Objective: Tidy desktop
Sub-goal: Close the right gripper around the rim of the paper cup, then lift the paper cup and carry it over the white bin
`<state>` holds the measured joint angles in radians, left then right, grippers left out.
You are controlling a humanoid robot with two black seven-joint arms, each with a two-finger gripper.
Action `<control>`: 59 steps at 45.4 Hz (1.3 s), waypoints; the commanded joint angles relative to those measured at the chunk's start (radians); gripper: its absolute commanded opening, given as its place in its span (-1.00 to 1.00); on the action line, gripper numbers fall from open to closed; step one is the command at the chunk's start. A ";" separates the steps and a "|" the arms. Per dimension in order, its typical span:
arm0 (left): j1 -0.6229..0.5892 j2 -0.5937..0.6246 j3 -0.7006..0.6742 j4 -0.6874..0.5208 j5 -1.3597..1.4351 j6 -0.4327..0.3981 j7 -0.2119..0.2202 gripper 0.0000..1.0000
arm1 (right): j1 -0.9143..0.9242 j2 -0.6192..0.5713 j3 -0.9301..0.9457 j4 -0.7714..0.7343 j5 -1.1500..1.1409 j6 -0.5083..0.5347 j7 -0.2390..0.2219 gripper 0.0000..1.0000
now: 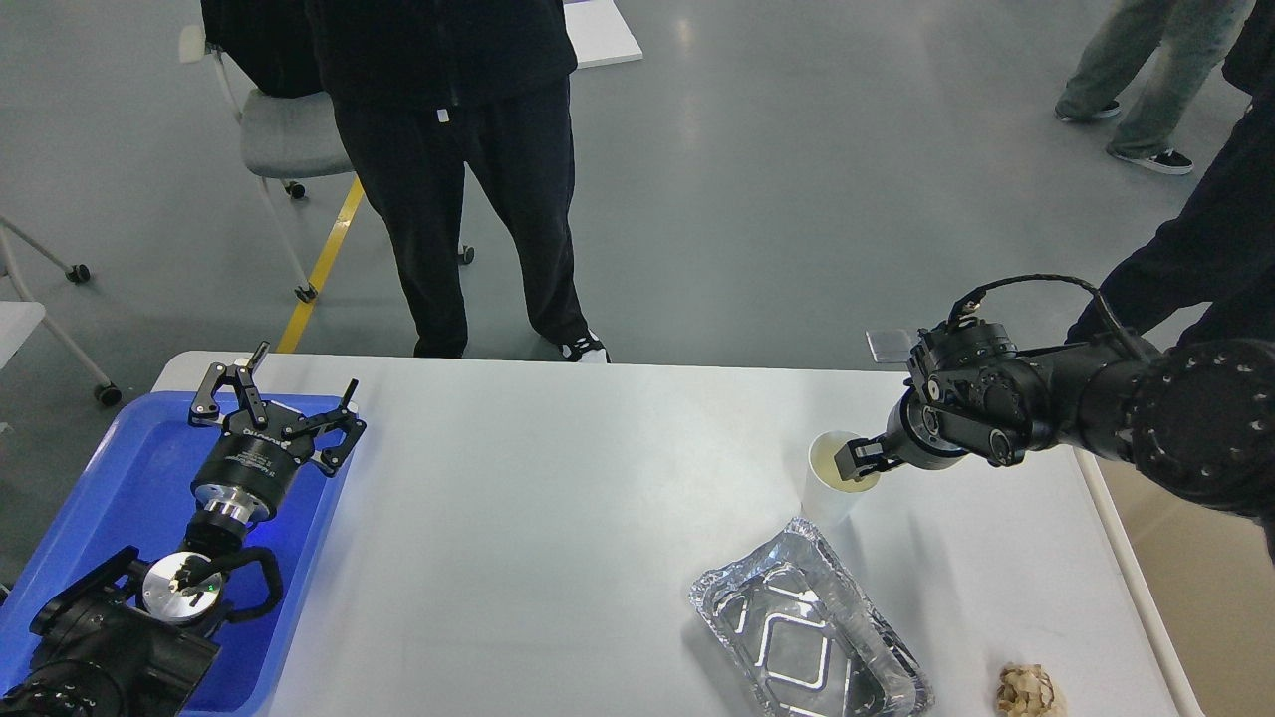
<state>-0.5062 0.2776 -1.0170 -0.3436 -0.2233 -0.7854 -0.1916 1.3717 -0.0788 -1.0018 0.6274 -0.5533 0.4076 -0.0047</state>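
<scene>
My right gripper (859,464) sits at the cup's (835,488) rim, one finger dipped inside — whether it pinches the wall I cannot tell. The cup stands upright on the desktop (558,478), right side; my left gripper (274,398) hangs wide open, empty, over the tray (129,468) — well apart.

Bright, even overhead light; soft glare on the desktop (558,478), glints on foil tray (807,627); sharp focus.

Nothing really readable here tbh. There's some small white lettering on the left gripper (282,408) body, but it's way too tiny and blurry to make out.
</scene>
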 commanded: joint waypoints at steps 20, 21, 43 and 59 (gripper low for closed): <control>0.000 0.000 0.000 0.000 -0.001 0.000 0.000 1.00 | -0.026 0.008 0.015 -0.020 0.001 -0.006 0.002 -1.00; 0.000 0.000 0.000 0.000 0.001 0.000 0.000 1.00 | -0.023 0.008 0.015 -0.018 0.003 -0.004 0.002 -1.00; 0.000 0.000 0.000 0.000 0.001 0.000 0.000 1.00 | 0.243 -0.094 -0.011 0.167 0.021 0.132 0.002 -1.00; 0.000 0.000 0.000 0.000 0.001 0.000 0.000 1.00 | 0.590 -0.214 -0.126 0.374 0.064 0.267 0.006 -1.00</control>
<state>-0.5063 0.2776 -1.0170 -0.3436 -0.2224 -0.7854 -0.1918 1.7409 -0.2201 -1.0572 0.8655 -0.5094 0.5964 -0.0027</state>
